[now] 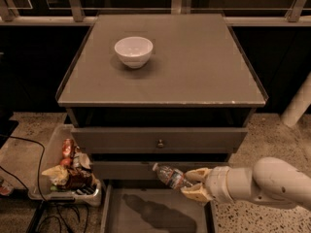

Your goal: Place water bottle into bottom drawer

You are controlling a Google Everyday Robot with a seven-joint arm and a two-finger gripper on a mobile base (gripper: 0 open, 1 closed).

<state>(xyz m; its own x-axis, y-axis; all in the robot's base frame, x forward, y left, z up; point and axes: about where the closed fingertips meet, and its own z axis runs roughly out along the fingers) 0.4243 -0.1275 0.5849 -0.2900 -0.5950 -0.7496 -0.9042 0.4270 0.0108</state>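
At the foot of the grey cabinet point(194, 62), the robot's gripper point(188, 184) hangs at about 5 o'clock in our view, its arm point(272, 181) reaching in from 4 o'clock. Its two pale fingers point(198, 174) pinch the base end of the water bottle point(170, 176). The bottle lies nearly level in the air, cap toward 10 o'clock, just in front of the middle drawer point(121, 170) and above the back of the open bottom drawer point(119, 220). That drawer is pulled out toward 6 o'clock with its flat floor bare.

The step in hand, as we read it, is the lowering. To do it well we would bring the bottle toward 6 o'clock first, clear of the middle drawer's front, so the cap does not catch there. Then we would sink it over the middle of the tray, well inside both side walls, and let go only when it is close to the floor. A ribbed round bottle is likely to roll, so a low, level release suits it best.

The white bowl point(133, 51) sits at 11 o'clock on the cabinet top, and the snack tray point(68, 171) lies on the floor at 8 o'clock. Both are well apart from this work.
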